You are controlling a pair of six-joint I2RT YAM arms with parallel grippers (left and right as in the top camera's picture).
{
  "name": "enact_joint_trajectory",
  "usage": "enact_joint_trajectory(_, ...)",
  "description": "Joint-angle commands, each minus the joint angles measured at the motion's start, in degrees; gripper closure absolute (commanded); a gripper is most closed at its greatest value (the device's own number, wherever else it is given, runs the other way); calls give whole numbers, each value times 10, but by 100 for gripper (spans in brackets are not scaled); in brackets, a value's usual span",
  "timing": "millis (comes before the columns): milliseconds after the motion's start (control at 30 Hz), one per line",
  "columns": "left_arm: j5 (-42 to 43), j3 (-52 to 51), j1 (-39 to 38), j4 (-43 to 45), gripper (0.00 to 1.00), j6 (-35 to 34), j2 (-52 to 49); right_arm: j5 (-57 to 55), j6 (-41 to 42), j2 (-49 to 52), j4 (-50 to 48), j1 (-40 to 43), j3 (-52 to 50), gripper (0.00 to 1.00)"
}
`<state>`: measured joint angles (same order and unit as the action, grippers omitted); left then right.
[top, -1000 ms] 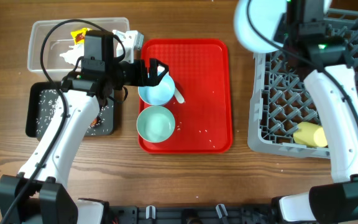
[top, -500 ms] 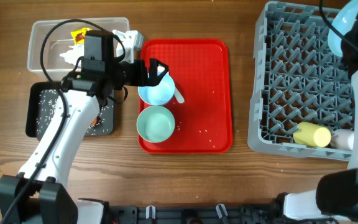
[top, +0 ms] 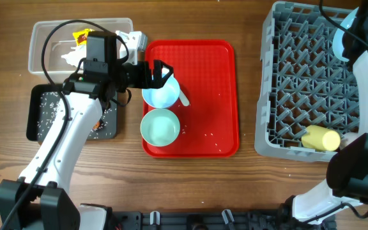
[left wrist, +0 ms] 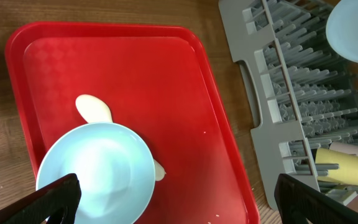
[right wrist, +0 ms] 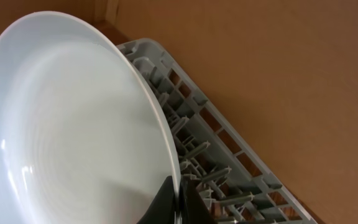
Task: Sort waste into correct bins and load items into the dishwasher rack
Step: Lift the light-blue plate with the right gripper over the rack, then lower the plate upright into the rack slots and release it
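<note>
The brown, wood-grained tabletop [top: 190, 185] fills every view; no room shows beyond it. The left claw [top: 161, 71] hangs with its fingers [left wrist: 48, 202] spread wide and gripping nothing. Directly beneath it the upper bowl [left wrist: 95, 168] sits upright on the red tray [top: 209, 83], lying partly over a cream spoon-shaped piece [left wrist: 92, 109]. Just nearer the robot than this claw stands the second bowl [top: 160, 128], also on the tray, with a few white specks scattered on the red surface beside it.

Behind the left claw, past its wrist, are the clear bin [top: 36, 45], with a yellow wrapper [top: 80, 38] inside, and the black bin [top: 34, 124], with rice grains [top: 51, 107] strewn over its floor.

The right claw [right wrist: 178, 202] is clamped on the rim of the plate [right wrist: 73, 137] (the dark finger ends sit either side of the edge). The plate hangs on edge below this claw, over the far right corner of the rack [top: 299, 76]. Whether it touches the pegs cannot be told. In the rack's near corner, well away from the right claw, the yellow cup [left wrist: 340, 165] lies on its side with the pink cup [left wrist: 353, 149] just beside it.
</note>
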<state>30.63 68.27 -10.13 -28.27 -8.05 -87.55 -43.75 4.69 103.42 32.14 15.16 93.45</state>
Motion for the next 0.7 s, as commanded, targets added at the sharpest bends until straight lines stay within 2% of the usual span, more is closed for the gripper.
enact_joint_trajectory(0,-5,2,-2,1,0,3,-4,29,-22,22,-3,14,-2,96)
enact_joint_trajectory(267,-5,2,-2,1,0,3,-4,99,-43,30,-8,19,-2,96)
enact_joint_trajectory(667,-5,2,-2,1,0,3,-4,89,-44,31,-12,19,-2,94)
